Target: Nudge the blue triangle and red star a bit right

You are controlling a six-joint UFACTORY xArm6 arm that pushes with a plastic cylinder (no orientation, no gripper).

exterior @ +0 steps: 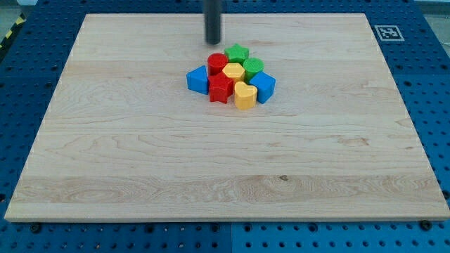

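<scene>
The blue triangle [198, 79] sits at the left edge of a tight cluster of blocks in the upper middle of the board. The red star [221, 89] touches it on its right. My tip [212, 42] stands above the cluster toward the view's top, just above the red cylinder [216, 63] and up and right of the blue triangle, apart from all blocks.
The cluster also holds a green star [238, 53], a yellow hexagon [233, 72], a green cylinder [253, 67], a yellow heart [245, 95] and a blue cube [264, 86]. The wooden board [140, 161] lies on a blue pegboard table.
</scene>
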